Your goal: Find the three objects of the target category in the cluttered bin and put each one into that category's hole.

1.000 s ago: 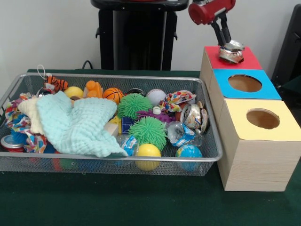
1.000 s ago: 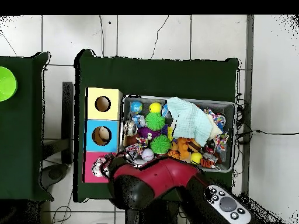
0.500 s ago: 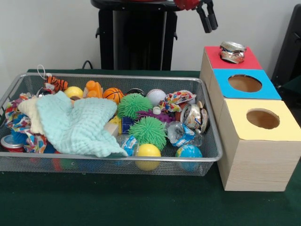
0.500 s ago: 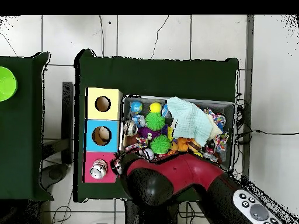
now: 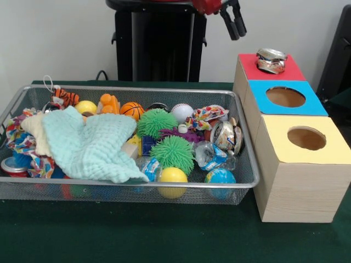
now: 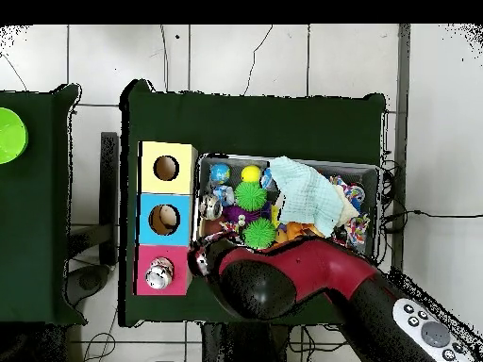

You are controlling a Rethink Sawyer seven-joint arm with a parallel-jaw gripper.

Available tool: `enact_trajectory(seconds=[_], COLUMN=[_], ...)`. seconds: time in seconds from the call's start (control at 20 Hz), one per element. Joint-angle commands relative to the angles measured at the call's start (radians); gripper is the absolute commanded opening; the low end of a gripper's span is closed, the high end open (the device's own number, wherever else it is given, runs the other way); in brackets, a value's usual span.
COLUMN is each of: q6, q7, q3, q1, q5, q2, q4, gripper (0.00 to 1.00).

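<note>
Front view: gripper [image 5: 232, 19] is up at the top edge, center-right, holding nothing, two black fingers w/ just a narrow gap. The crushed can [image 5: 270, 60] sits on the red box top [image 5: 287, 69] at upper right, over its hole. Another can [image 5: 225, 135] lies in the wire bin [image 5: 248, 164], right end, next to green spiky balls [image 5: 172, 153].

Overhead: can [image 6: 158, 274] rests on the red square, lower left. Red arm [image 6: 283, 283] covers the bin's lower edge; can't really make out the gripper here.

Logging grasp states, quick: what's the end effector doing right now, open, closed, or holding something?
End effector: open and empty, raised above the bin; the crushed can sits on the red box, apart from it.
</note>
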Motion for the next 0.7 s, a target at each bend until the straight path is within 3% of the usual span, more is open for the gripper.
enact_trajectory(seconds=[0.05, 0.2, 0.25, 0.4, 0.7], q6=[-0.018, -0.037, -0.016, 0.016, 0.162], q7=[-0.035, -0.006, -0.007, 0.016, -0.148], q3=[-0.053, -0.076, -0.068, -0.077, -0.130], q1=[0.098, 0.126, 0.125, 0.125, 0.157], q5=[-0.125, -0.139, -0.130, -0.089, -0.167], q2=[0.086, 0.103, 0.112, 0.126, 0.260], q4=[-0.067, -0.071, -0.070, -0.067, -0.142], gripper=[0.00, 0.00, 1.00, 1.00, 1.00])
